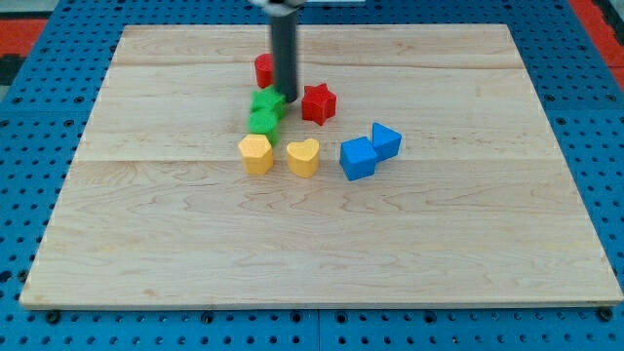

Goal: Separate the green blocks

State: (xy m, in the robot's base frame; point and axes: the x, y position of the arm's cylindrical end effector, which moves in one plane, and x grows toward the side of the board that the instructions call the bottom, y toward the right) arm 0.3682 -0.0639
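Note:
Two green blocks touch each other near the board's middle top: the upper green block (pixel 267 101) and the lower green block (pixel 262 121). My tip (pixel 288 99) stands at the upper green block's right edge, touching or nearly touching it. The rod runs straight up from there and hides part of a red block (pixel 263 69) behind it.
A red star block (pixel 318 102) lies just right of the tip. A yellow hexagon-like block (pixel 255 153) and a yellow heart block (pixel 303 156) lie below the greens. Two blue blocks (pixel 358 158) (pixel 386 139) touch at the right. The wooden board (pixel 312 244) sits on blue pegboard.

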